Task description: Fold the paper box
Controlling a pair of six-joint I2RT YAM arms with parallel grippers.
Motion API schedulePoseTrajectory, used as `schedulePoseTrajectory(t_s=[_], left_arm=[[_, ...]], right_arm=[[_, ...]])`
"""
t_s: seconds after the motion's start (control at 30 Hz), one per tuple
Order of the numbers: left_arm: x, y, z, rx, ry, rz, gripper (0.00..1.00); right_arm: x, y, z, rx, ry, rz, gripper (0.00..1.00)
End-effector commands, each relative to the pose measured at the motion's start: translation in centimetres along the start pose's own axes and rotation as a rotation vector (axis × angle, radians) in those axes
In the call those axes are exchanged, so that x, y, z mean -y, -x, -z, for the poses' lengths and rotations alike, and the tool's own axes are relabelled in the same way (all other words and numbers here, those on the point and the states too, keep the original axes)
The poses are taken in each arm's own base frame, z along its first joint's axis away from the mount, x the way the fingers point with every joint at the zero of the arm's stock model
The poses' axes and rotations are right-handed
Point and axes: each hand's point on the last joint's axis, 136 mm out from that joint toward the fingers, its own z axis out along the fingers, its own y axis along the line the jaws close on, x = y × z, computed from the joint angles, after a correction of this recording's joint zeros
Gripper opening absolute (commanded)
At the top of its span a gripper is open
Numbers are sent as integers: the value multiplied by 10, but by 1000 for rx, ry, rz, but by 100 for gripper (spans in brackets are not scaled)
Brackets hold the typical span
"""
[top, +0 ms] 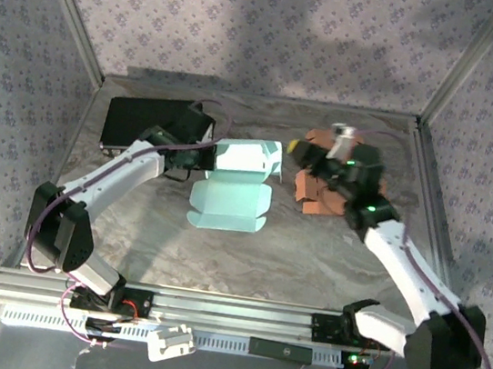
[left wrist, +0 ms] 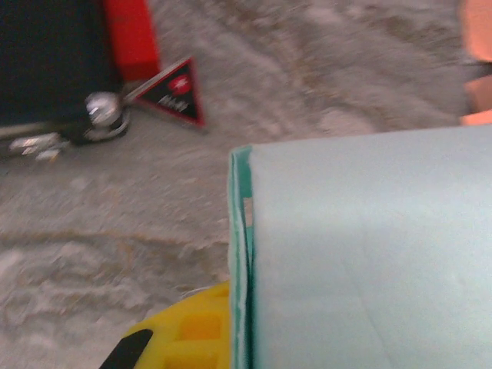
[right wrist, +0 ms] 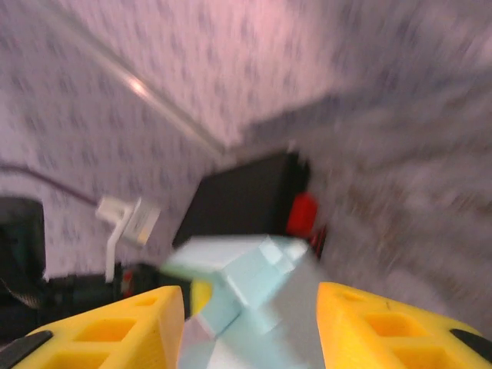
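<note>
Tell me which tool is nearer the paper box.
Left. The left tool is shut on the left edge of the paper box. The right tool hangs open just off the box's far right flap.

Triangular red-and-black tag (left wrist: 173, 92) beside black case (left wrist: 46, 61), white lettering, too blurred to read

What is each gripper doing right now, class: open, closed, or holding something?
Left gripper: closed on the edge of the paper box.
Right gripper: open, holding nothing.
</note>
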Motion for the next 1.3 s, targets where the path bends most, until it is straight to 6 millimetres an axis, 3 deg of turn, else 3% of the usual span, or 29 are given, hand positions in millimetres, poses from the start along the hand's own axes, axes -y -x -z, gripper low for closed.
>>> schedulePoseTrajectory(t_s=[0.0,0.1,0.37,0.57,0.77,0.93,1.27], left_arm=[[27,28,13,24,-191,-118,0],[30,38,12,15,-225,-164,0],[28,58,-19,-4,-242,-195,0],[26,64,-34,-22,-245,-210,0],[25,66,-35,-19,-251,-204,0],[25,68,-33,-16,-248,-194,0],[29,69,-20,2,-225,-183,0]], right_arm=[[15,-5,6,-71,98,18,47],[26,-9,-3,-128,133,43,43],[-1,-32,-39,-287,287,178,42],[6,-42,-53,-340,298,183,41],[14,-53,-60,-372,281,190,40],[4,-59,-58,-385,295,221,40],[7,-73,-76,-413,142,318,40]])
